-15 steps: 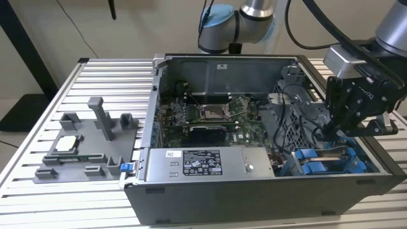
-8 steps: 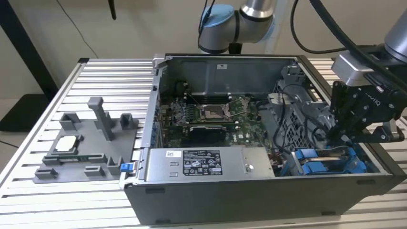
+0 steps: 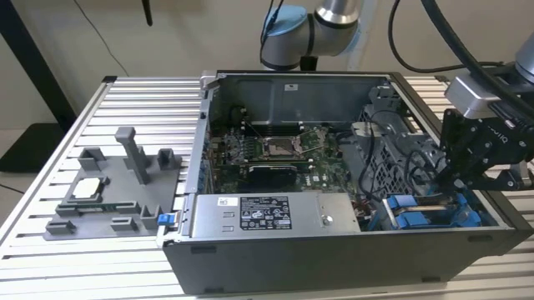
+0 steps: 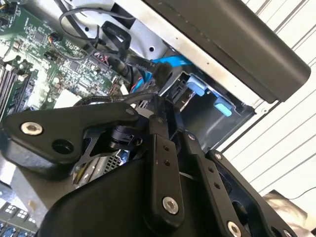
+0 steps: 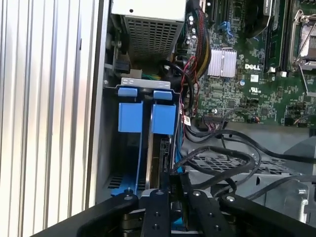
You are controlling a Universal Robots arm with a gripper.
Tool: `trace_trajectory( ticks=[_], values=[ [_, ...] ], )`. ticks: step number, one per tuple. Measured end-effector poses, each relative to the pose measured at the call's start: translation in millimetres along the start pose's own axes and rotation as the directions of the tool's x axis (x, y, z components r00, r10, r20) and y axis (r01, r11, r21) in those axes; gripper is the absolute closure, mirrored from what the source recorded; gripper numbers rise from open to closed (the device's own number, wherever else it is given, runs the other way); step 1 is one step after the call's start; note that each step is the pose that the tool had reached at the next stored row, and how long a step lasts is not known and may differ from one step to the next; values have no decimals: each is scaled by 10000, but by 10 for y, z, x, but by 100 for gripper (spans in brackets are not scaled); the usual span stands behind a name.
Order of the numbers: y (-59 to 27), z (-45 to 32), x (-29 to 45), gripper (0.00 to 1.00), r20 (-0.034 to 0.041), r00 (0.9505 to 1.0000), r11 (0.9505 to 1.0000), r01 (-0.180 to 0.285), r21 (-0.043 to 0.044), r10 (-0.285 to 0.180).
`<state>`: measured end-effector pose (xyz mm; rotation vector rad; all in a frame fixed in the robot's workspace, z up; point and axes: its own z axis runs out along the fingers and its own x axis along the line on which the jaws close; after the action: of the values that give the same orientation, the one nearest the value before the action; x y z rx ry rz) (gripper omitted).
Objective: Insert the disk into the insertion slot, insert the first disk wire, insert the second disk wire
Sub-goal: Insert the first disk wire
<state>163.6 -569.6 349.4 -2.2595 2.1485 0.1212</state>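
Gripper (image 5: 176, 183) is pinching a black disk wire (image 5: 247, 154). Disk (image 5: 163, 118) is sitting straight ahead of it, lengthwise in the insertion slot (image 5: 145, 83).

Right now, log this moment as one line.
disk: in insertion slot | gripper: at slot | fingers: shut on black wire

Claw (image 5: 177, 181) grips black wire (image 5: 187, 159) beside blue-tabbed insertion slot (image 5: 111, 148).

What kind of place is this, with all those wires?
Probably a robotics lab or test workshop: an open grey metal computer case sits on a slatted aluminium table, and a silver-and-blue robot arm reaches over it.
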Motion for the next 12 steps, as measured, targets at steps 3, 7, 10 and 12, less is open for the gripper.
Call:
trace_trajectory(
  ticks=[3, 7, 10, 12],
  values=[
    [-16, 8, 49, 100, 56, 10000, 10000, 1, -5, -1],
    [-18, 27, 61, 100, 109, 9999, 10000, 2, -2, -2],
    [-19, 37, 63, 100, 120, 9999, 10000, -90, 5, 90],
    [-19, 44, 63, 100, 129, 9995, 9996, -272, 17, 272]
  ],
)
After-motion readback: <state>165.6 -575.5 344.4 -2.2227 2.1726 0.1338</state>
